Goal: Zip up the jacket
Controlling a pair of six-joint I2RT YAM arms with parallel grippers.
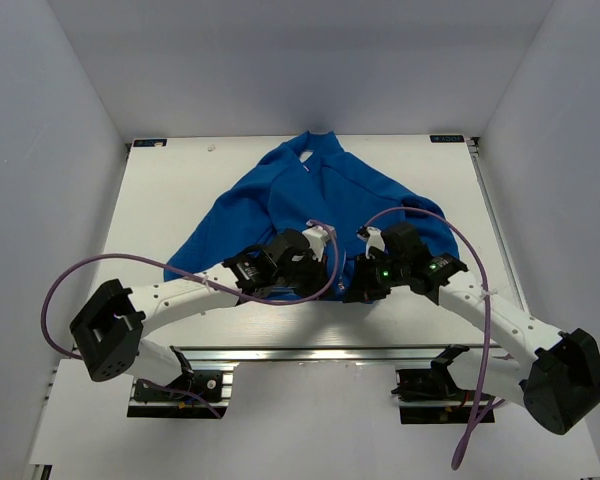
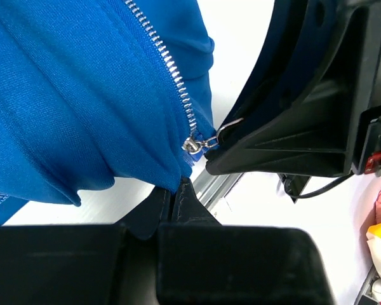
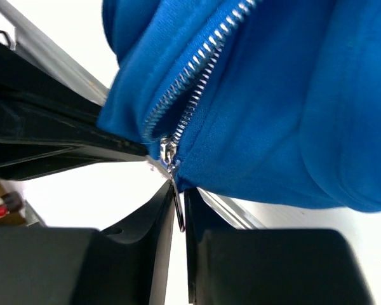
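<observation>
One jacket [image 1: 310,195] of soft, finely knitted royal-blue fabric lay rumpled on the smooth white table [image 1: 170,190], its collar toward the far edge and its hem at the near edge, where both arms met. Its single zipper [image 2: 162,54] had small, shiny metal teeth in two rows, which ran down and joined at one silvery slider [image 2: 192,146] close to the hem. A thin, flat metal zipper pull [image 2: 223,130] stuck out from the slider.

The left gripper [image 2: 176,194], of matte black plastic with wedge-shaped fingers, was closed tight, pinching the jacket's hem just below the slider. The right gripper [image 3: 178,210], equally black and angular, had its two fingers slightly open around the zipper pull, with only a slit between them. Two glossy purple cables [image 1: 100,265] looped from the arms.
</observation>
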